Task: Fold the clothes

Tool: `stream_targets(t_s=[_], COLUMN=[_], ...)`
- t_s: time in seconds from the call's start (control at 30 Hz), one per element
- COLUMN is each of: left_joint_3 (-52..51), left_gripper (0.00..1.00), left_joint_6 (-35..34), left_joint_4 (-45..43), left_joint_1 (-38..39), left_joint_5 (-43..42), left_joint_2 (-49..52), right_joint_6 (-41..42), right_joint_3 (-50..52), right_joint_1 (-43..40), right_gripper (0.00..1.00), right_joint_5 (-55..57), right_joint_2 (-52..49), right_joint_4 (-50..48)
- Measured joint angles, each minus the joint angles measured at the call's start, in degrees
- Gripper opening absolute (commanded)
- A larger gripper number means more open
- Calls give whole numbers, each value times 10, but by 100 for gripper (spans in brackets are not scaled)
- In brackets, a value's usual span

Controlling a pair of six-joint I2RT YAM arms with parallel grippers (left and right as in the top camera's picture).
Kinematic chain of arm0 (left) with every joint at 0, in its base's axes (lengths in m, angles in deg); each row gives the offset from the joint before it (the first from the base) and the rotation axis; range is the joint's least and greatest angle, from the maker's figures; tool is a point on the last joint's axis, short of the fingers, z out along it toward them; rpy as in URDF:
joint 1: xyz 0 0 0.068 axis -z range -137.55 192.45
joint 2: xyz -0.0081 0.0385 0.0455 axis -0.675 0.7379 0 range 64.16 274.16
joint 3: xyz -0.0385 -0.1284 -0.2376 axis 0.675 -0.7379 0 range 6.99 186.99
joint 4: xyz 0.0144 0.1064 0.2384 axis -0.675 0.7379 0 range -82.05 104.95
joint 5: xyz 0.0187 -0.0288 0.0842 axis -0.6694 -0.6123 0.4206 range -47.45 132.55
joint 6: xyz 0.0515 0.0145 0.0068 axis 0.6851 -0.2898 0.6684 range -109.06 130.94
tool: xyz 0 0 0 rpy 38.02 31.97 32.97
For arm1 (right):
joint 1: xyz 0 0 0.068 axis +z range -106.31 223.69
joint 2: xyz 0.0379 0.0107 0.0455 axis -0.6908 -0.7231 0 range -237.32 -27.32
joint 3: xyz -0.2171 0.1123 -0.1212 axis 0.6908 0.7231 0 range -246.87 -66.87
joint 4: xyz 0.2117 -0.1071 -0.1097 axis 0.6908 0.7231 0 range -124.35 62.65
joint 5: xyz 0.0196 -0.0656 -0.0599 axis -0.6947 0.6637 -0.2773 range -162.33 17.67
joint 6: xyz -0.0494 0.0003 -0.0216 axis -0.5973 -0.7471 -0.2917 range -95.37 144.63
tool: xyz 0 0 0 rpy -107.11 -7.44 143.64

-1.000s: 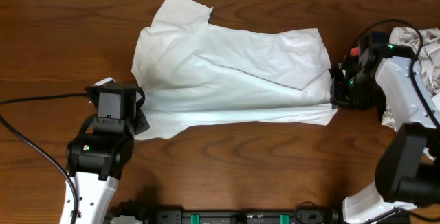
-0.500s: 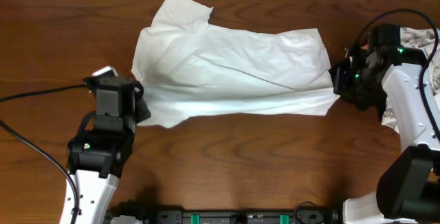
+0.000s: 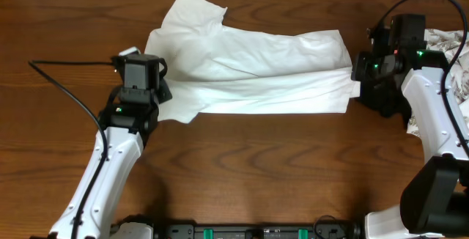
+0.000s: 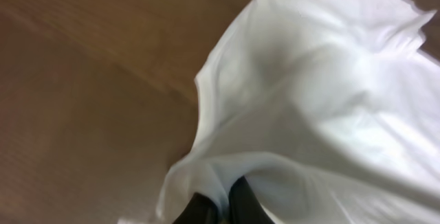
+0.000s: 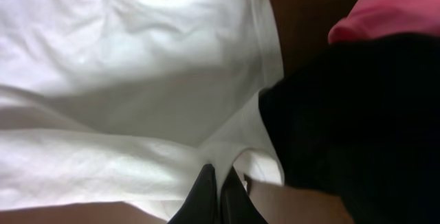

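Both wrist views crop the fingers at frame bottom, and the left one is blurred. T-shirt [image 3: 249, 70] lies across the far middle of the table [image 3: 242, 166], near edge doubled over. Left gripper [image 3: 160, 96] pinches its left edge; right gripper [image 3: 357, 85] is clamped on the right hem. Bare wood in front. Patterned cloth [image 3: 451, 48] crowds the right edge.

wooden table [image 3: 242, 158] | patterned cloth [image 3: 460, 70] at right edge | pink cloth [image 5: 392, 7]

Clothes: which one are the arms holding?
The white T-shirt, pinched by the left end effector and right end effector; the patterned cloth lies bunched, unheld.
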Motion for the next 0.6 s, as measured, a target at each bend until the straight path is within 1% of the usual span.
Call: stream_targets(t_s=[0.07,0.2,0.43,0.5,0.57,0.6], left_joint_3=[0,0,0,0,0,0], left_gripper=[6,6,7,16,29,34], left_joint_6=[8,16,20,21,24,27], left_joint_4=[-29,-58,-75,-82,-93,-97], left_joint_1=[-1,-15,-42,-42,-42,-42], left_joint_5=[2,7,9,10,10,12], left_joint_2=[6,12,58,81,109,120], right_joint_6=[4,7,9,9,10,11], right_joint_3=[0,0,0,0,0,0], right_joint_1=[0,0,0,1,2,3], right_gripper=[1,1,1,1,1,1], right_joint_5=[2,8,9,9,9,9], right_joint_2=[-8,-49,-128,-146,-159,-164], right_joint_4=[-13,-32,-60,-66,-69,-70])
